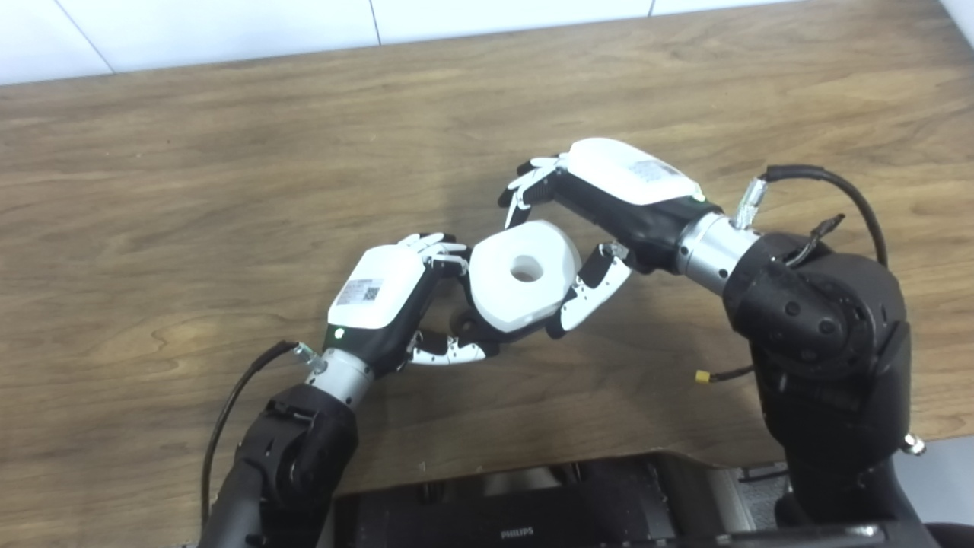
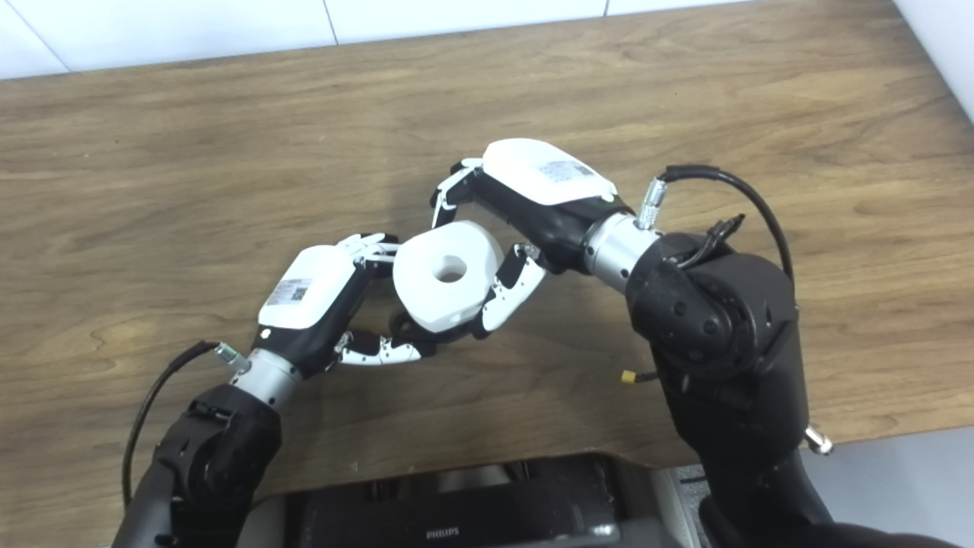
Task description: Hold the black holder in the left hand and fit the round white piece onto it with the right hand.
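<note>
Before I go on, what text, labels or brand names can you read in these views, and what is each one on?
"PHILIPS": on the black unit at the bottom edge, below the table.
Sticker with a square code on the back of the left hand: too small to read.
Sticker on the back of the right hand: blurred, unreadable.

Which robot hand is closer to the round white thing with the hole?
Right, though only just. The right hand is wrapped around the round white piece, with fingers on its far and near sides. The left hand sits against its left edge, fingers reaching underneath.
</note>
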Robot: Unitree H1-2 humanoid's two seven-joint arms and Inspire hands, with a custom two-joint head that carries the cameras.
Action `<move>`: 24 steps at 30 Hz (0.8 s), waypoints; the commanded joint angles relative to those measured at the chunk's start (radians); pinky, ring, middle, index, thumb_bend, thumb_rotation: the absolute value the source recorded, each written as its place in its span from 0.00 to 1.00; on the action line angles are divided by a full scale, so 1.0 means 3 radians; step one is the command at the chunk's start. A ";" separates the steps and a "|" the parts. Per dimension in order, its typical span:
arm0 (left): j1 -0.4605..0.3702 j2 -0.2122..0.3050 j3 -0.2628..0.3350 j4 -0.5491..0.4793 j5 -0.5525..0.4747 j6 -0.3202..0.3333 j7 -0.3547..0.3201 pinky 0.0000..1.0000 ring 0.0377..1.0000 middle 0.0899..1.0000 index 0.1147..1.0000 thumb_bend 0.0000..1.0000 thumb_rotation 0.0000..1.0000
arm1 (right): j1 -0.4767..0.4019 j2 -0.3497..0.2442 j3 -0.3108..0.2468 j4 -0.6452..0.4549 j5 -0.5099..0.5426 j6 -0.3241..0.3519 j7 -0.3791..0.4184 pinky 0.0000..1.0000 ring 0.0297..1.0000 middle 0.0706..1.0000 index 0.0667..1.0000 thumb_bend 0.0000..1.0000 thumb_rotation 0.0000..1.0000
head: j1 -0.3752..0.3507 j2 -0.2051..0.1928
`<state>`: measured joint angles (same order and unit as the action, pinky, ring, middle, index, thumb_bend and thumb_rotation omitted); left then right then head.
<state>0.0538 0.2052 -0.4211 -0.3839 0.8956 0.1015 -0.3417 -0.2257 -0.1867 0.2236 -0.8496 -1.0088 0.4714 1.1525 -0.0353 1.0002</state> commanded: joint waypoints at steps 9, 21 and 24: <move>0.0021 0.0004 -0.0032 0.0030 0.0009 0.0070 -0.0134 0.91 0.89 0.78 0.42 0.52 0.05 | -0.0119 0.0026 0.0052 -0.0050 0.0029 -0.0005 0.0391 0.96 0.92 0.79 0.45 0.52 0.13 | 0.0009 0.0017; 0.0012 -0.0002 -0.0027 0.0039 -0.0006 0.0068 -0.0132 0.90 0.89 0.78 0.42 0.52 0.05 | -0.0126 0.0031 0.0076 -0.0077 0.0064 -0.0005 0.0391 0.93 0.92 0.79 0.45 0.52 0.13 | 0.0007 0.0015; 0.0016 -0.0008 -0.0027 0.0033 -0.0003 0.0069 -0.0127 0.90 0.89 0.78 0.42 0.52 0.05 | -0.0113 0.0019 0.0075 -0.0089 0.0083 -0.0005 0.0391 0.93 0.92 0.79 0.45 0.52 0.13 | 0.0017 0.0018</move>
<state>0.0512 0.2024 -0.4204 -0.3838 0.8956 0.1019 -0.3455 -0.2289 -0.1836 0.2484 -0.8452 -0.9872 0.4714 1.1526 -0.0291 1.0048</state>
